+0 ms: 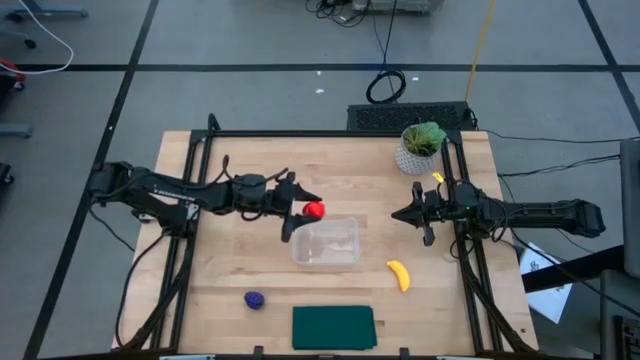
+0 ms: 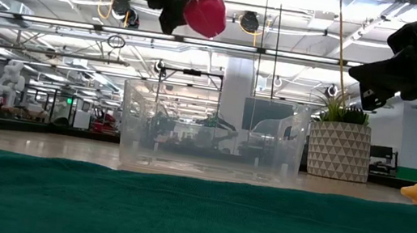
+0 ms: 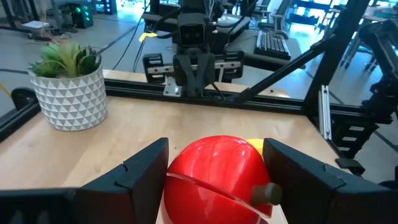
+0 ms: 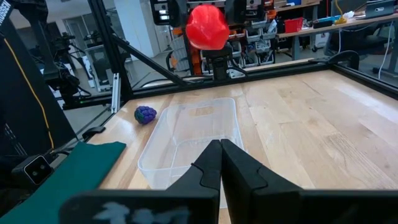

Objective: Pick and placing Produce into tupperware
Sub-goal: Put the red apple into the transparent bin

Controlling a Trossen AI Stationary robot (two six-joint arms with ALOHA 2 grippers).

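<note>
High view: left tool (image 1: 303,209) grips red produce (image 1: 314,210).

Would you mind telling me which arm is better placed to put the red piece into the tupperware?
Left: its gripper holds the red piece raised beside the tupperware; the right gripper, shut and empty, waits farther away.

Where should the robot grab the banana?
Probably across the middle of the banana, coming straight down. It lies flat on the table, clear of the tub, and its curved body looks narrow enough for the fingers.
</note>
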